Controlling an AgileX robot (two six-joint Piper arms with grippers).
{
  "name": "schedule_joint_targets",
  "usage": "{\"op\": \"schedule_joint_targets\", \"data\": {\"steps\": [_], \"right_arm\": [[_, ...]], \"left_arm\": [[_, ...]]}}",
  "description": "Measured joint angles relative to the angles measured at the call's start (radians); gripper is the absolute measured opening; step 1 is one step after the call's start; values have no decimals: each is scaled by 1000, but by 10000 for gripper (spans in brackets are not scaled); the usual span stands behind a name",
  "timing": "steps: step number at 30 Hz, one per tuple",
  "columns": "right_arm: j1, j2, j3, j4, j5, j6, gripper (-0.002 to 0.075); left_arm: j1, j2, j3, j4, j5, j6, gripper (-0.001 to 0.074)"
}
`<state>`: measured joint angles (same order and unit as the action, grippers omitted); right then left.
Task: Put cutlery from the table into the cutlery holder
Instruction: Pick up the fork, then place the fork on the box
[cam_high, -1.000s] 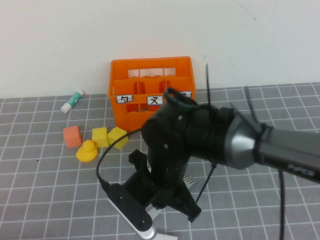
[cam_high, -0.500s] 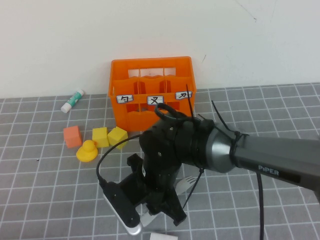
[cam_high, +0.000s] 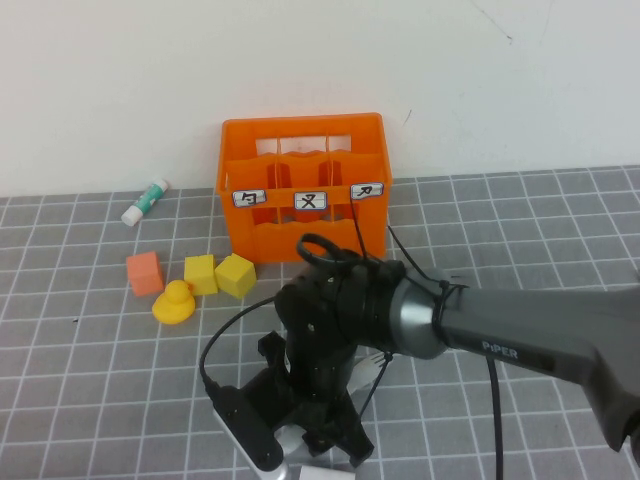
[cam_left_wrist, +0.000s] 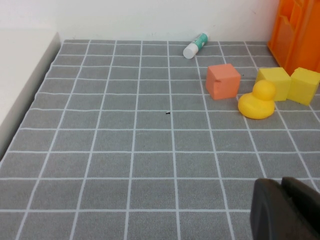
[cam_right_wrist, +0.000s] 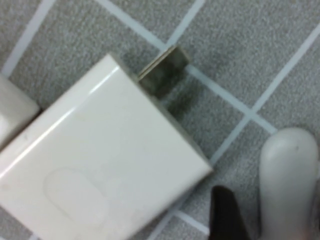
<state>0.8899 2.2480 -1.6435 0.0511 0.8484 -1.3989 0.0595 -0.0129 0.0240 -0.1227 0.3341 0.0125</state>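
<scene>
The orange cutlery holder (cam_high: 300, 170) stands at the back of the grey grid table (cam_high: 520, 220), and its edge shows in the left wrist view (cam_left_wrist: 295, 30). The light grey fork (cam_high: 377, 357) lies on the table in front of it, mostly hidden under my right arm. My right gripper (cam_high: 305, 440) points down at the table over the fork's handle, its fingers spread. In the right wrist view the handle's rounded end (cam_right_wrist: 287, 175) lies right beside one dark finger (cam_right_wrist: 225, 217). My left gripper (cam_left_wrist: 286, 210) is shut and empty, high over the table's left part.
A white tube with a green cap (cam_high: 146, 201), an orange cube (cam_high: 144, 272), two yellow cubes (cam_high: 200, 273) and a yellow duck (cam_high: 175, 302) lie left of the crate. A white block (cam_right_wrist: 100, 165) sits on the table close to the fork's handle.
My right arm has come down and toward the front edge, bringing the gripper low onto the fork's handle. The crate's labels are uncovered now. The left arm has not moved.
</scene>
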Motion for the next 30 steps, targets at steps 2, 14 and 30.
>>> {"op": "schedule_joint_targets", "data": {"steps": [2, 14, 30], "right_arm": [[-2, 5, -3, 2, 10, 8, 359], [-6, 6, -13, 8, 76, 152, 198], [-275, -312, 213, 786, -17, 116, 198]], "left_arm": [[0, 0, 0, 0, 0, 0, -1], [0, 0, 0, 0, 0, 0, -1], [0, 0, 0, -2, 0, 0, -1]]}}
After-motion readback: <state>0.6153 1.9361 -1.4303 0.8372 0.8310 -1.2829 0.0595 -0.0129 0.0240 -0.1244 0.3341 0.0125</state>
